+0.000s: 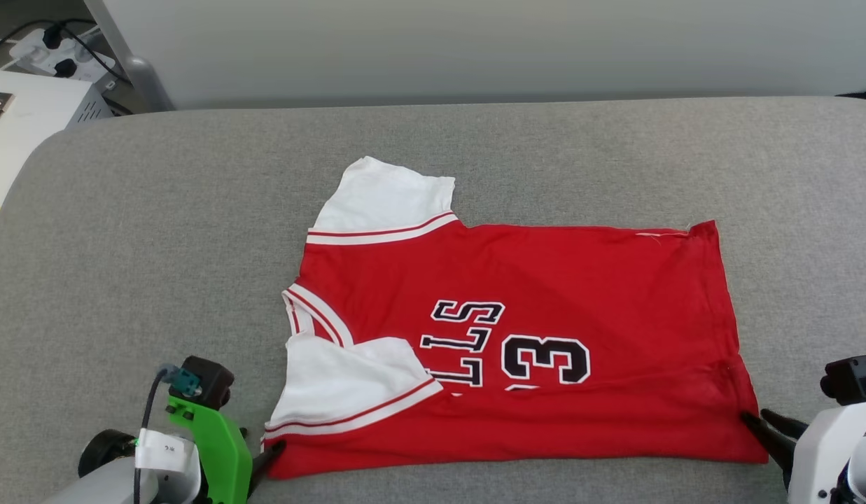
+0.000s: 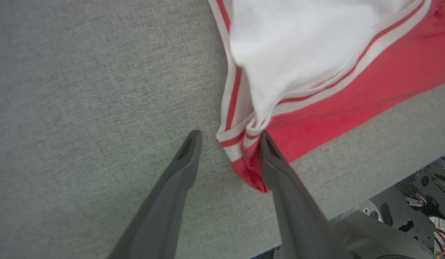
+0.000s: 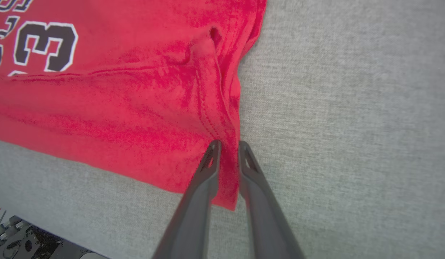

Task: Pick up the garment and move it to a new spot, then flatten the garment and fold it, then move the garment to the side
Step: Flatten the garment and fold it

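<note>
1. Lying flat on the gray desk is the red shirt. It sits in the middle of the head view.
2. The shirt is turned sideways. Its neck hole points to 9 o'clock and its bottom edge points to 3 o'clock.
3. One white sleeve sticks out toward 11 o'clock. The other white sleeve is folded onto the red part, near 7 o'clock.
4. The near side of the shirt is folded up over the front, so it hides some of the black letters and most of the digit beside the big number 3.
5. The left claw is low at 7 o'clock in the head view, right at the shirt's corner by the folded sleeve. Its two fingers are wide apart. The striped corner lies between them and touches one finger.
6. The right claw is low at 4 o'clock in the head view, at the shirt's bottom corner. Its fingers are only a little apart, with the red edge between them. I cannot tell if they are squeezing it.
7. A white power strip with black plugs sits off the desk at 10 o'clock.
</note>
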